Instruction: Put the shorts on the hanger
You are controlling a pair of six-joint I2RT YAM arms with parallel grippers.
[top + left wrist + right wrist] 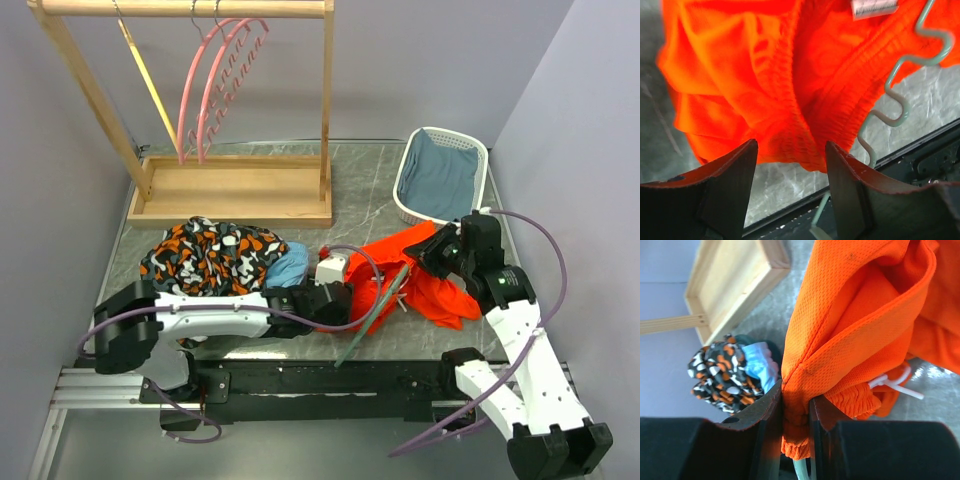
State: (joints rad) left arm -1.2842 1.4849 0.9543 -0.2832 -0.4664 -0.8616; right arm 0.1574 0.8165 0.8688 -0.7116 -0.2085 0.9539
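Observation:
The orange-red shorts (425, 288) lie bunched at the table's front centre-right, partly lifted. My right gripper (437, 252) is shut on a fold of their waistband; in the right wrist view the shorts (855, 315) fill the gap between the fingers of that gripper (796, 407), and the white drawstring (895, 382) hangs beside them. The teal hanger (375, 315) lies slanted across the shorts, with its end towards the front rail. My left gripper (347, 298) is open at the shorts' left edge. In its view that gripper (791, 146) faces the shorts (765, 75), with the hanger's notched edge (900, 117) at right.
A patterned garment (205, 255) and a blue garment (290, 265) lie left of centre, by my left arm. A wooden rack (230, 190) with pink hangers (215, 90) and a yellow hanger (148, 80) stands at back left. A white basket (408, 205) sits back right. A black rail (330, 380) runs along the front.

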